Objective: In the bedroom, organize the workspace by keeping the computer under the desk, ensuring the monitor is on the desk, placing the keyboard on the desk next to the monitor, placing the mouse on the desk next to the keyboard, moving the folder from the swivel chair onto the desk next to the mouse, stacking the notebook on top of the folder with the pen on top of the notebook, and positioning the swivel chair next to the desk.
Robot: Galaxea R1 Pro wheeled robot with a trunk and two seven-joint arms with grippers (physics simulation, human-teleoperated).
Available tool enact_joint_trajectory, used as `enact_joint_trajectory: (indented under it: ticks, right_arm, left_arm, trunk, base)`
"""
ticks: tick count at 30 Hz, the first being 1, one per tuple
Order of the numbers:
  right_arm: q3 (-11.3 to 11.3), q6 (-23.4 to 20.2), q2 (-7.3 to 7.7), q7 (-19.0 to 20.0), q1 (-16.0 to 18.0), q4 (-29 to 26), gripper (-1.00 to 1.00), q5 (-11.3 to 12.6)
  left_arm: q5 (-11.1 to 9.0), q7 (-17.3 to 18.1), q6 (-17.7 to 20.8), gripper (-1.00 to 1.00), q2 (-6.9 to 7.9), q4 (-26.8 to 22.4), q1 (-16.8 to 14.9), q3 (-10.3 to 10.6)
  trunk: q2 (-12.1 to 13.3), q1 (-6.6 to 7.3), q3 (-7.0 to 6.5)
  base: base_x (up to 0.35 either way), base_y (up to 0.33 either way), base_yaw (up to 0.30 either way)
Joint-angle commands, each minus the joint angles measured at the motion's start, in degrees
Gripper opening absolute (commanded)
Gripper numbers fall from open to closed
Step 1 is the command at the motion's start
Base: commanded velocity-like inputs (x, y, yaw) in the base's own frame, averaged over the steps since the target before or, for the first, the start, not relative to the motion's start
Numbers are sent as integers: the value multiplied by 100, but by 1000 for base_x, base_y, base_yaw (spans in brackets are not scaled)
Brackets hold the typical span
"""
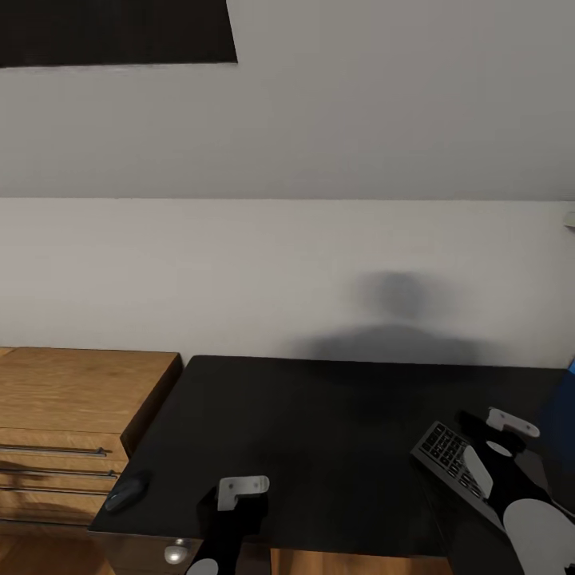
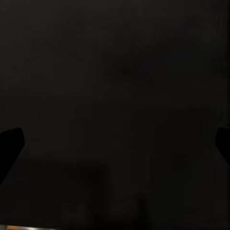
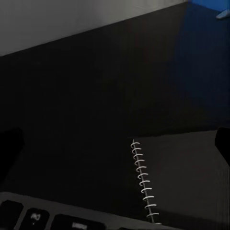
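The glossy black desk (image 1: 319, 415) stands against the white wall. The small dark mouse (image 1: 124, 493) lies at the desk's front left corner. The keyboard (image 1: 447, 455) lies at an angle on the right part of the top, and its keys (image 3: 52, 220) also show in the right wrist view. Beside it lies the spiral-bound notebook (image 3: 191, 177). My right gripper (image 1: 493, 446) hovers open just beyond the keyboard's far edge, holding nothing. My left gripper (image 1: 239, 491) is open low over bare desk top (image 2: 115, 96) near the front edge, right of the mouse.
The plain wooden dresser (image 1: 72, 399) with drawer handles adjoins the desk's left side. A round silver knob (image 1: 177, 551) shows under the desk's front edge. A blue surface (image 3: 211, 5) rises at the desk's far right and reflects in the top; what it is I cannot tell.
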State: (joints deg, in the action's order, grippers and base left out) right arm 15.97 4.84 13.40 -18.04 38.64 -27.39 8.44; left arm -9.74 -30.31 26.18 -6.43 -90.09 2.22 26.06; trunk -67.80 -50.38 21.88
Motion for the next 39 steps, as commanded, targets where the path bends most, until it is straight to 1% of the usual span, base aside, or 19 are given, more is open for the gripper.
enact_joint_trajectory:
  ticks: [1,4,5,10,13,14,19,21,22,26,27,30,39]
  right_arm:
    - [-5,52,21,-4,4,37,100,68]
    - [31,83,111,-5,3,204,100,101]
    - [148,96,198,-6,3,355,100,187]
    - [342,94,297,-6,3,433,100,352]
    - [416,79,337,-10,3,453,100,428]
    - [471,64,373,-28,3,471,100,489]
    - [493,28,385,-43,6,477,100,507]
    - [498,-92,388,-47,9,474,100,510]
    - [501,-320,390,-44,10,471,100,511]
    - [503,-606,391,-40,11,454,100,508]
    - [503,-702,391,-41,12,449,100,505]
    - [503,-788,391,-48,12,447,100,502]
    - [504,-862,391,-50,14,457,100,501]
  left_arm:
    - [-54,-45,11,100,0,-8,-2,9]
    - [-54,-45,9,100,1,-8,-2,21]
    - [-54,-45,5,100,1,-8,-2,27]
    - [-54,-45,3,100,1,-8,-2,29]
    - [-54,-45,2,100,1,-8,-2,30]
    - [-54,-45,-3,100,1,-8,-2,24]
    - [-54,-45,-6,100,5,-11,-2,24]
    - [-54,-45,-7,100,8,-25,-2,25]
    - [-54,-45,-7,100,9,-60,-2,25]
    - [-60,-45,-13,100,9,-137,-2,30]
    - [-62,-50,-19,100,5,-174,-2,64]
    - [-63,-94,-22,100,2,-191,-2,160]
    - [-63,-210,-25,100,1,-192,-2,193]
  trunk:
    - [-4,0,5]
    - [-4,0,5]
    - [-4,0,5]
    - [-4,0,5]
    - [-4,0,5]
    - [-4,0,5]
    - [-4,0,5]
    - [-4,0,5]
    - [-4,0,5]
    - [-4,0,5]
    - [-44,-22,23]
    - [-164,-88,77]
    - [-525,-286,239]
  base:
    - [0,0,0]
    - [0,0,0]
    - [0,0,0]
    - [0,0,0]
    - [19,0,0]
    - [145,0,0]
    - [157,0,0]
    - [75,0,0]
    - [34,0,0]
    - [19,0,0]
    - [5,0,0]
    - [2,0,0]
    - [0,0,0]
